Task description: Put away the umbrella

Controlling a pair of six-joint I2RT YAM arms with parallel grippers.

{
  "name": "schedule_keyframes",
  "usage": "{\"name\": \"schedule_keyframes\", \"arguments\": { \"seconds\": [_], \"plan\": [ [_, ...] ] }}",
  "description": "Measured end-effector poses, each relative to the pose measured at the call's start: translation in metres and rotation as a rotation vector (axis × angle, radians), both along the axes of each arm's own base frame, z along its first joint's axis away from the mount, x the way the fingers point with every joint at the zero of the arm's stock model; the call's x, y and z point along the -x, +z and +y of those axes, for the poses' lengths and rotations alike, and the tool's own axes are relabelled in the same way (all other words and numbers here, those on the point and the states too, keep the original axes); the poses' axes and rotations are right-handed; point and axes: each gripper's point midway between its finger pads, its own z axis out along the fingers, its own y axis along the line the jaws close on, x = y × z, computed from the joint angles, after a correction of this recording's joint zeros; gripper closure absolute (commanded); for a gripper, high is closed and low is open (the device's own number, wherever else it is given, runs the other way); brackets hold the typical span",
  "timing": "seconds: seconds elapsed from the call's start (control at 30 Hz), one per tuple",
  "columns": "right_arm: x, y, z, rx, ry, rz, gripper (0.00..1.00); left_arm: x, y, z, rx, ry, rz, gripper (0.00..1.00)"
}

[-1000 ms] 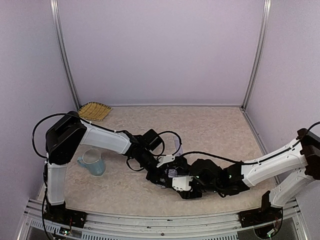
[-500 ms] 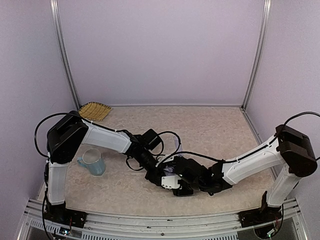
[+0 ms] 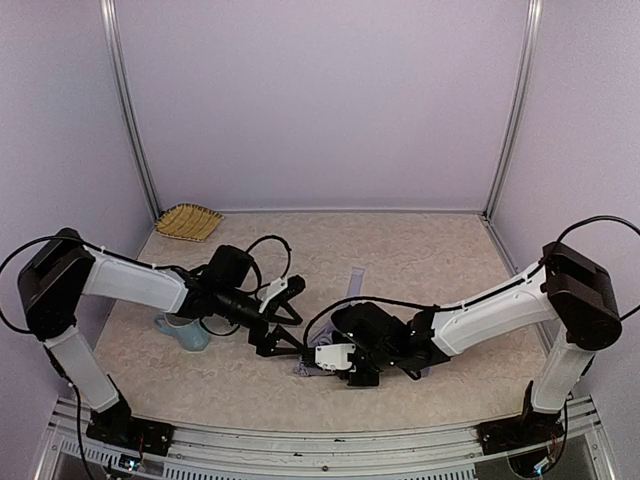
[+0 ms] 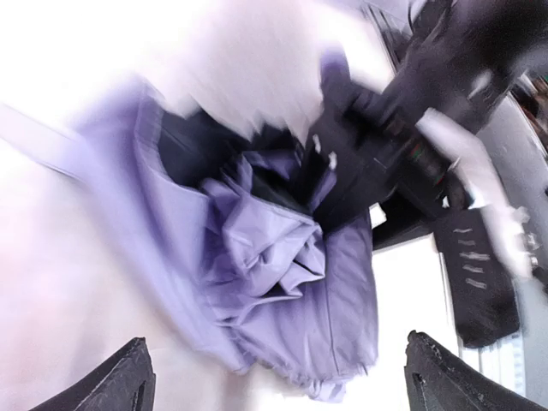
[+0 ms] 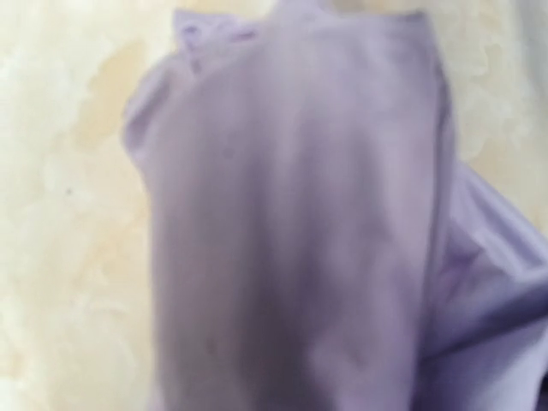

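Top: umbrella [image 3: 306,368] lies crumpled on the tabletop [image 3: 440,250], mostly under the right tool [image 3: 338,360] (grip: can't tell), so the right arm is nearer; left tool [image 3: 287,322] gapes wide just left of it. Left wrist: umbrella [image 4: 274,257] dead ahead between spread fingers [image 4: 128,381], long axis unclear. Right wrist: umbrella [image 5: 291,223] fills the view, own fingers hidden, bare tabletop [image 5: 60,214] alongside.

Umbrella [image 3: 303,369] on table [image 3: 420,250], right of mug [image 3: 188,335]

The umbrella [image 4: 282,282] shows crinkled, matt lavender cloth; table [image 3: 430,250], mottled beige, stone-like; basket [image 3: 189,221], woven yellow fibre; mug [image 3: 186,331], smooth; arm shells [image 3: 130,283], smooth white plastic.
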Motion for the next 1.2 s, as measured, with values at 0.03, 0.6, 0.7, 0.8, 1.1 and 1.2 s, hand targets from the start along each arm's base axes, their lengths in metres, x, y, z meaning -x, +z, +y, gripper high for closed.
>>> {"name": "schedule_keyframes", "arguments": {
  "seconds": [0.03, 0.6, 0.7, 0.8, 1.1, 1.2],
  "plan": [
    [0.000, 0.000, 0.000, -0.008, -0.001, 0.021, 0.86, -0.004, 0.013, 0.008, 0.049, 0.042, -0.061, 0.01],
    [0.018, 0.007, 0.005, -0.127, 0.084, 0.707, 0.88, 0.096, 0.050, -0.003, 0.172, -0.132, -0.736, 0.34],
    [0.022, 0.006, 0.007, -0.140, 0.095, 0.789, 0.88, 0.086, 0.029, -0.017, 0.075, -0.150, -0.768, 0.21],
    [0.020, 0.005, 0.006, -0.152, 0.088, 0.869, 0.88, 0.070, 0.011, -0.029, -0.014, -0.144, -0.803, 0.15],
    [0.017, 0.006, 0.010, -0.159, 0.086, 0.995, 0.77, 0.038, -0.038, -0.038, -0.235, -0.125, -0.815, 0.51],
    [0.015, 0.006, 0.009, -0.164, 0.072, 1.004, 0.65, 0.032, -0.040, -0.040, -0.264, -0.120, -0.796, 0.67]
  ]
}}
